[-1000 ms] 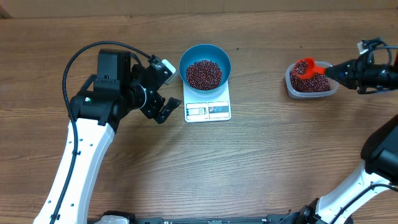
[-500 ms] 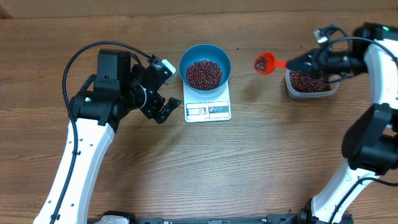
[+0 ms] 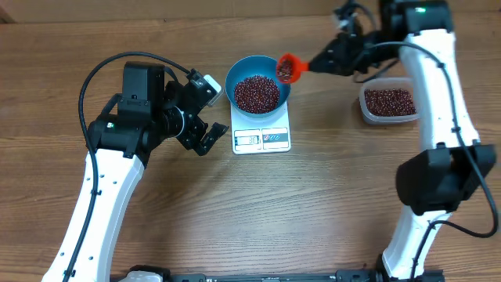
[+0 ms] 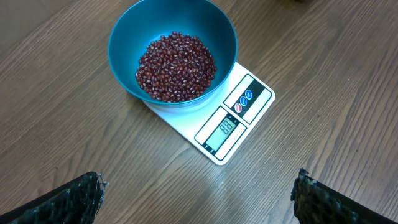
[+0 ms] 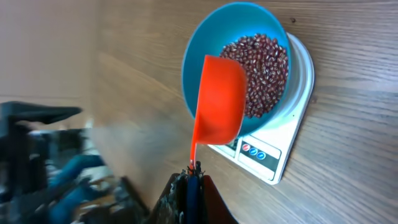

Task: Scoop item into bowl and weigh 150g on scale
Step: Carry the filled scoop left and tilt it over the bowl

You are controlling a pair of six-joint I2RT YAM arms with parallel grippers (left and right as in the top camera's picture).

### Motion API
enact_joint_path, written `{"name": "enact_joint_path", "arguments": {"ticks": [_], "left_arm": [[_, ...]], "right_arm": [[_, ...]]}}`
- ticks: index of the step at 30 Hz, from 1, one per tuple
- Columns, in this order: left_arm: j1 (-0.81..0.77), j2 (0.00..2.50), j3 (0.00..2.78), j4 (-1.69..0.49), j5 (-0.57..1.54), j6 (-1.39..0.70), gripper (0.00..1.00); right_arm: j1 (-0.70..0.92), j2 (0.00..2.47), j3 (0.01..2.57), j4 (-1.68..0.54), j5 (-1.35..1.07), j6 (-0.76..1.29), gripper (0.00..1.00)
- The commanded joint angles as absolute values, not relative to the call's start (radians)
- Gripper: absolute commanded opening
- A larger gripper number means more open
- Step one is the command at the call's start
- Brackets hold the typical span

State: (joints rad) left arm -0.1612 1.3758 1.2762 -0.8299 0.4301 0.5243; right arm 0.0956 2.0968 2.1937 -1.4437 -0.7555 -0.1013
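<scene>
Scoop [image 5: 217, 99] of beans [image 3: 283, 72], carried from tub [image 3: 391, 120] to bowl [image 4: 127, 37] rim on scale [image 3: 262, 139]; handle pinched by right fingers [image 5: 176, 196], left fingers [image 4: 74, 198] wide; tipping likely next.

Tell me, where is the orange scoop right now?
In the overhead view, the scoop is over the right rim of the blue bowl, held by the right gripper.

Wooden table [image 3: 313, 204], white scale [image 3: 261, 139], clear tub [image 3: 391, 120]

Overhead looks straight down; both wrist views share the bowl [image 4: 124, 43] and scale [image 4: 227, 127].
</scene>
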Motion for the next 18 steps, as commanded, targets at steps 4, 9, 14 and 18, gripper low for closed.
{"name": "enact_joint_path", "arguments": {"ticks": [4,9,14,18], "left_arm": [[-0.157,1.380,1.297,-0.827,0.435,0.536,1.00],[-0.157,1.380,1.297,-0.827,0.435,0.536,0.99],[-0.157,1.380,1.297,-0.827,0.435,0.536,1.00],[-0.157,1.380,1.297,-0.827,0.435,0.536,1.00]], "right_arm": [[0.251,2.093,2.229,-1.399,-0.378,0.050,0.04],[0.382,2.093,2.229,-1.386,-0.081,0.084,0.04],[0.487,2.093,2.229,-1.369,0.182,0.105,0.04],[0.544,2.093,2.229,-1.346,0.291,0.105,0.04]]}}
